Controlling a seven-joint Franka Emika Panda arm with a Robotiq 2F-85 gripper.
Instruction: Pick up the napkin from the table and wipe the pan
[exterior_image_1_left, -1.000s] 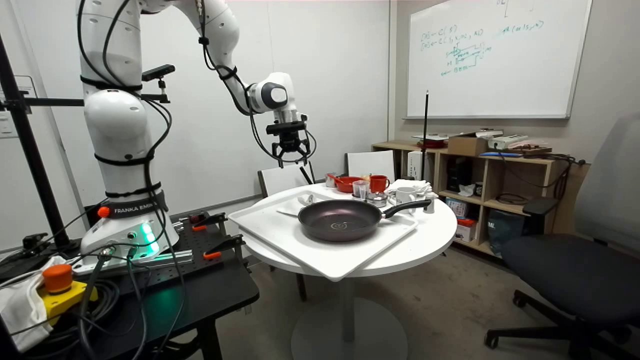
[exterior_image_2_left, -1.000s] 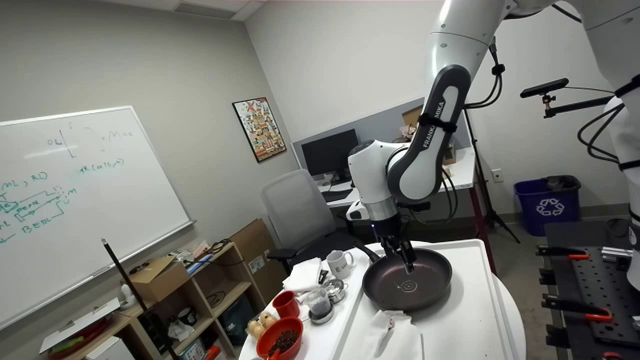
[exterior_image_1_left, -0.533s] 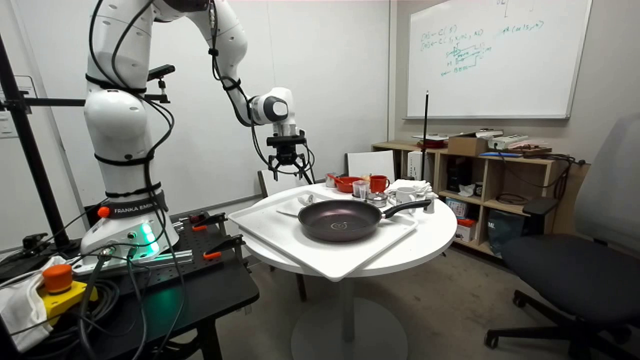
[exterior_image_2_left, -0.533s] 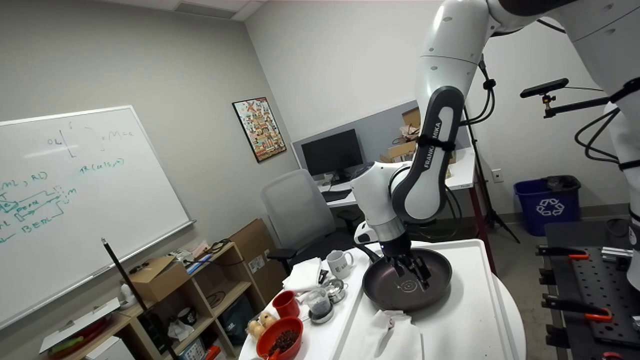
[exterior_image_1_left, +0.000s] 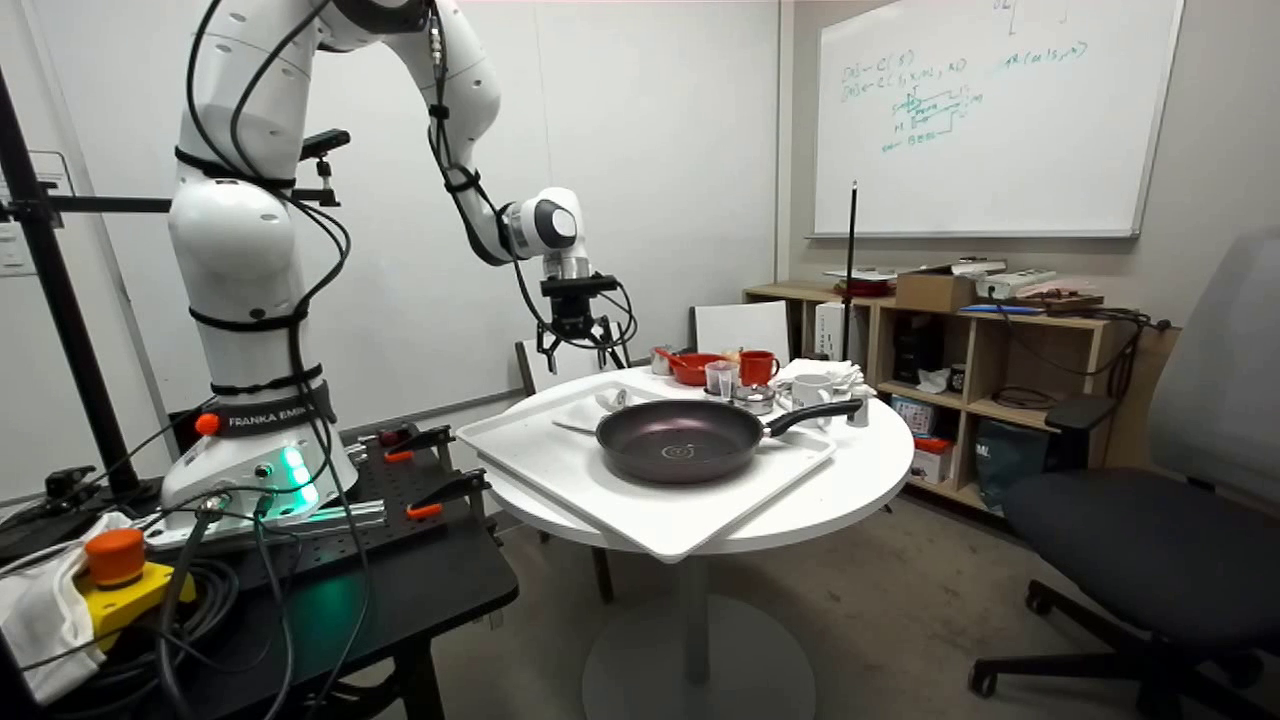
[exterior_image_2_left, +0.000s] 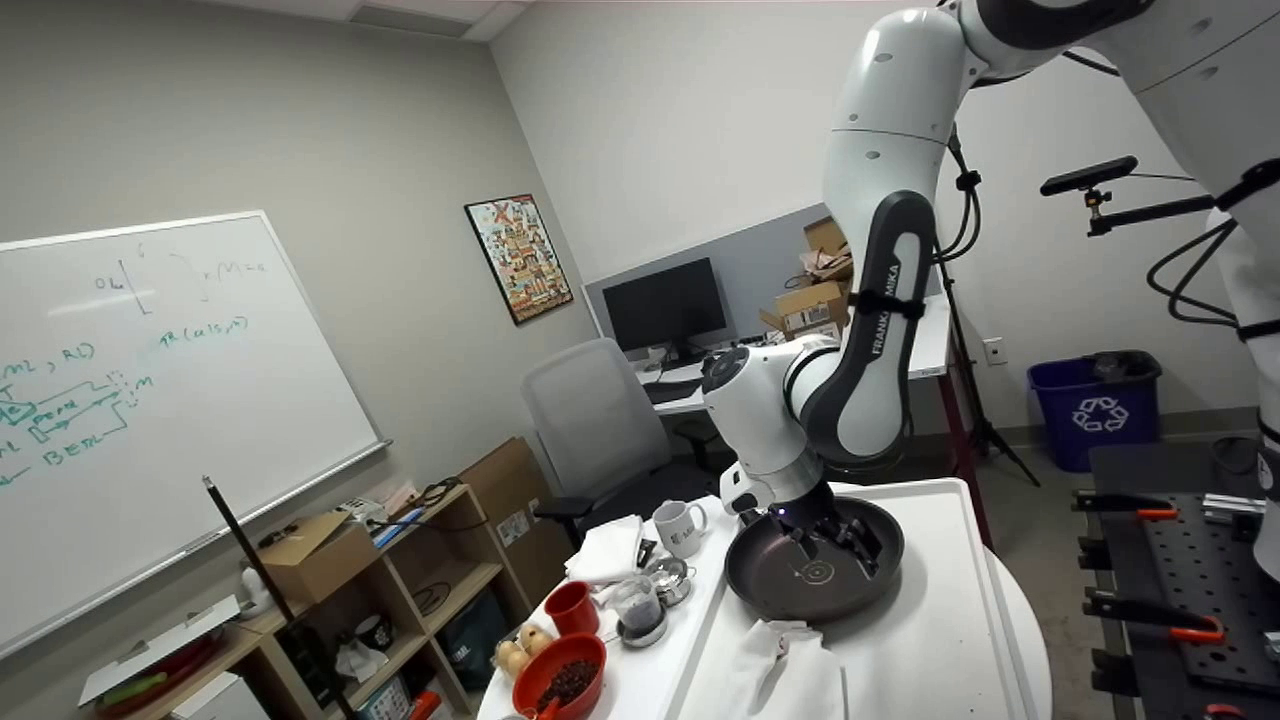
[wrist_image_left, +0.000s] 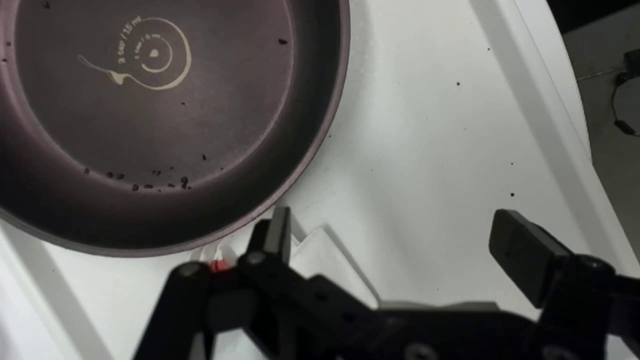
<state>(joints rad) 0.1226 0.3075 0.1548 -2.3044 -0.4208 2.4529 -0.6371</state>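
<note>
The dark frying pan (exterior_image_1_left: 680, 440) sits on a white tray on the round white table (exterior_image_1_left: 865, 470); it also shows in an exterior view (exterior_image_2_left: 800, 595) and in the wrist view (wrist_image_left: 165, 125), with small dark crumbs inside. A white folded napkin (exterior_image_2_left: 795, 675) lies on the tray beside the pan; part of it shows in the wrist view (wrist_image_left: 325, 262), partly behind the left finger. My gripper (wrist_image_left: 395, 227) is open and empty above the tray, its left finger over the napkin near the pan's rim. It also shows in both exterior views (exterior_image_1_left: 582, 362) (exterior_image_2_left: 840, 560).
The tray (exterior_image_2_left: 935, 570) has a raised rim. Along the table stand a white mug (exterior_image_2_left: 680, 528), a red cup (exterior_image_2_left: 572, 608), a red bowl (exterior_image_2_left: 562, 675), clear and metal containers (exterior_image_2_left: 637, 605), and another folded white cloth (exterior_image_2_left: 606, 550). The pan's handle (exterior_image_1_left: 815, 415) sticks out over the tray's edge.
The arm has come down, and the gripper hangs lower over the tray than a second ago. It has turned a little and stays open. The pan and napkin have not moved.
</note>
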